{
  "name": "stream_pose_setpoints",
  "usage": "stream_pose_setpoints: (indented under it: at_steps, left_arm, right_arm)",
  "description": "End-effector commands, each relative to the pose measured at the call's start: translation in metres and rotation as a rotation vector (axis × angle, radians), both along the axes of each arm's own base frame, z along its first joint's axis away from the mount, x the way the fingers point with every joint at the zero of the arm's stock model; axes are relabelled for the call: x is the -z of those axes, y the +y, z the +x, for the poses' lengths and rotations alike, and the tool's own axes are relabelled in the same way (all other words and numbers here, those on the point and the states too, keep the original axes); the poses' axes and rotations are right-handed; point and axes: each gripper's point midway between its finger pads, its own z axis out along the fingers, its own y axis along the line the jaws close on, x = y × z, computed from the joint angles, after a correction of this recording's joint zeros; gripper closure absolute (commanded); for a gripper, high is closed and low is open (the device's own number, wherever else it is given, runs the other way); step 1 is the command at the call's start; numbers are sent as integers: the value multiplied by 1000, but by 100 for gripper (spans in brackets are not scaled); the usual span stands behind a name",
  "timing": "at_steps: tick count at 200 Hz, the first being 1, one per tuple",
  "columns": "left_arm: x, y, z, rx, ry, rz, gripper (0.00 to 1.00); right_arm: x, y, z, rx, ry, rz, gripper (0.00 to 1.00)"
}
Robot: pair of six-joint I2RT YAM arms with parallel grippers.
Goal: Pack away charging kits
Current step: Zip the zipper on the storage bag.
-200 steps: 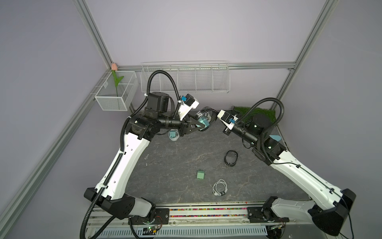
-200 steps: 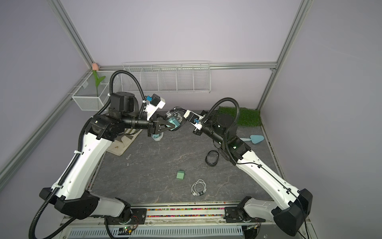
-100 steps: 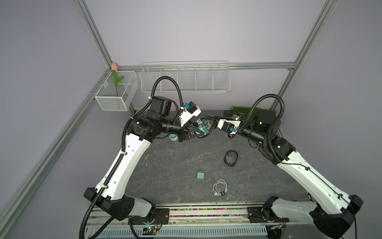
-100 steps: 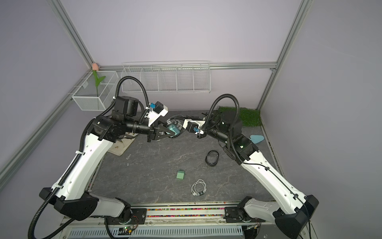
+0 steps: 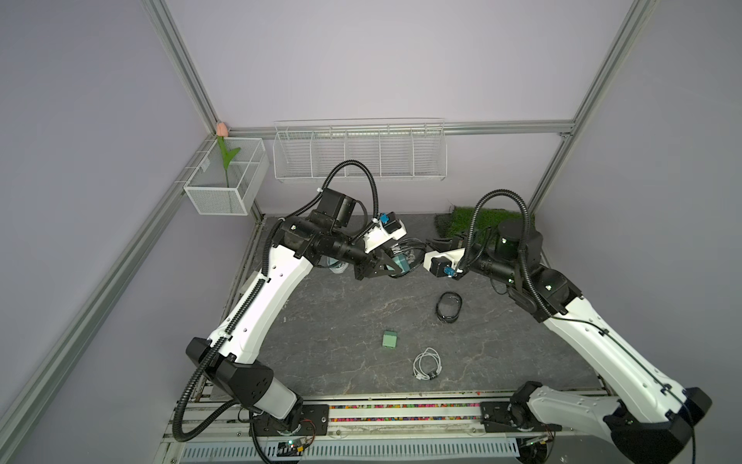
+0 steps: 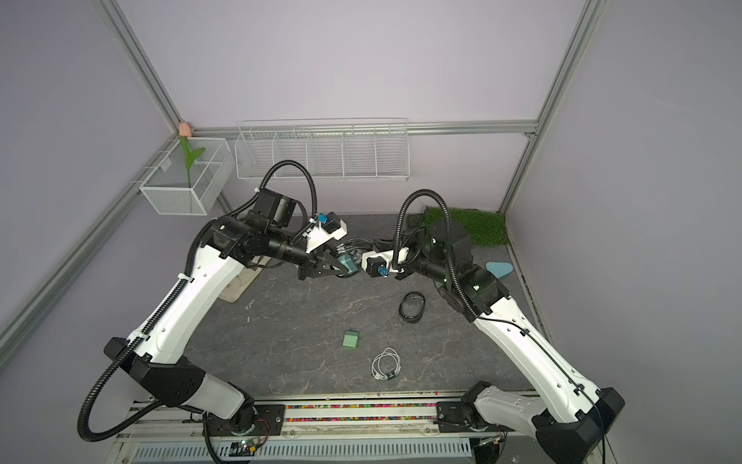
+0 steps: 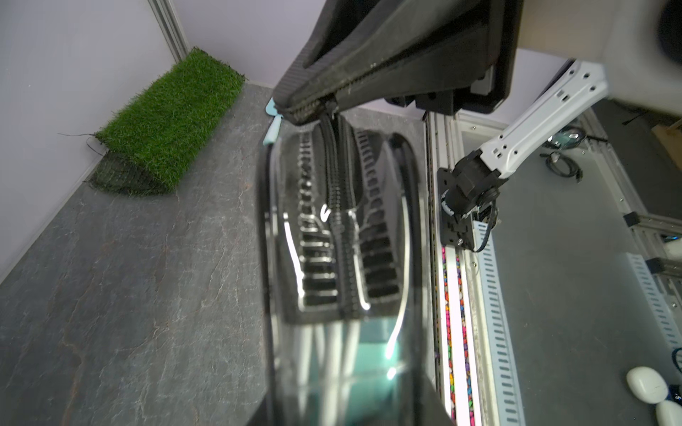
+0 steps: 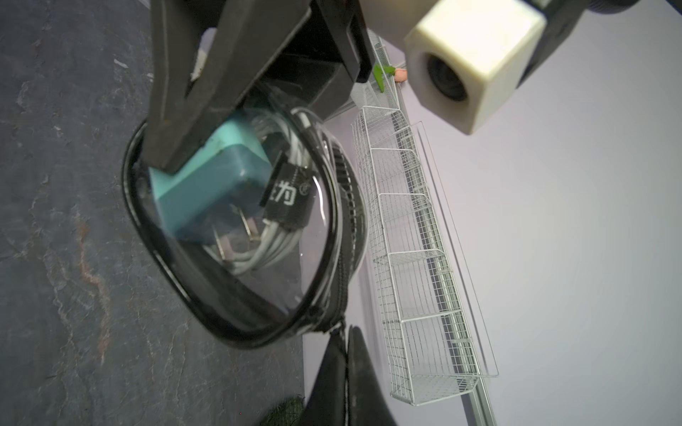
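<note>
A teal charger block (image 8: 206,184) and a coiled white cable (image 8: 258,250) sit inside a clear case (image 8: 254,337) with a black rim, held in the air over the back part of the table (image 5: 329,321). The black strap (image 8: 286,195) around the cable has a white character on it, too unclear to read. The left gripper (image 5: 395,265) pinches the case and covers part of the block. The right gripper (image 7: 295,110) is pressed together on the zipper pull (image 7: 329,107). Lower on the table lie a green charger block (image 5: 389,339), a loose white cable (image 5: 427,363) and a black ring-like case (image 5: 449,307), apart from each other.
</note>
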Motion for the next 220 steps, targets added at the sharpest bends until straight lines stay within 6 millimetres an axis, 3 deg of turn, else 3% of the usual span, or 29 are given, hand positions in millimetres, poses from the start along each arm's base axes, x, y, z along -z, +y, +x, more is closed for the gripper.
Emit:
stream_pose_setpoints:
  at_steps: [1, 14, 38, 69, 86, 106, 130, 152, 198, 220]
  left_arm:
    - [28, 19, -9, 10, -39, 147, 100]
    - [29, 18, -19, 80, -98, 162, 100]
    - [30, 17, -12, 89, -142, 186, 100]
    - [58, 8, -3, 113, -114, 362, 100]
    - [78, -3, -13, 173, -79, 480, 100]
    - [81, -7, -29, 273, 28, 510, 100]
    - [92, -13, -20, 257, 49, 526, 100]
    - [84, -20, -22, 293, 22, 472, 100]
    - [57, -28, -22, 296, -43, 379, 100]
    - [45, -32, -20, 279, -60, 318, 100]
  right_arm:
    - [-31, -8, -4, -7, -157, 16, 94]
    - [-29, -8, -6, -10, -161, 7, 94]
    - [-19, -7, -15, -47, -156, -8, 94]
    - [-6, -2, -23, -86, -162, -61, 94]
    - [-6, -1, -18, -73, -172, -87, 94]
    - [-5, -2, -7, -40, -197, -110, 94]
    - [9, 0, 0, -35, -191, -145, 94]
    - [18, 5, -2, -54, -159, -140, 94]
    - [11, 15, -25, -154, -88, -61, 94]
    - [17, 21, -24, -161, -63, -66, 94]
